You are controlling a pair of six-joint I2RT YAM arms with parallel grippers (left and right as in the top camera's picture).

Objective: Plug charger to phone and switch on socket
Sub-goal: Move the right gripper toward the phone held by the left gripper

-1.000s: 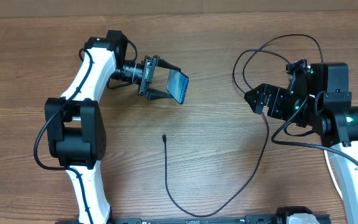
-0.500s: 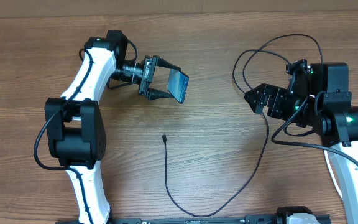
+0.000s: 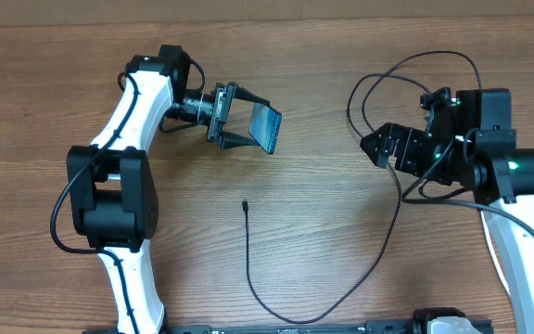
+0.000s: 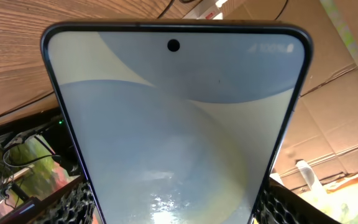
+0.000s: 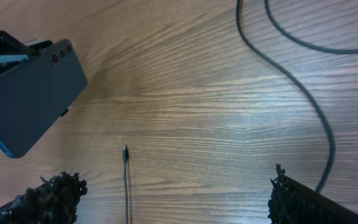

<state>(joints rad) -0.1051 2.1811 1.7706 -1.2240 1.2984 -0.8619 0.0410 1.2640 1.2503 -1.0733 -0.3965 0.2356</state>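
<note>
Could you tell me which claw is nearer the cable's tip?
Left. The left claw, gripping the phone, is just beyond the tip; the open right claw is farther away.

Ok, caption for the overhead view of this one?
Left gripper holds the phone tilted over the wooden table; right gripper, open, hovers by the charger cable, its connector tip lying loose mid-table.
</note>
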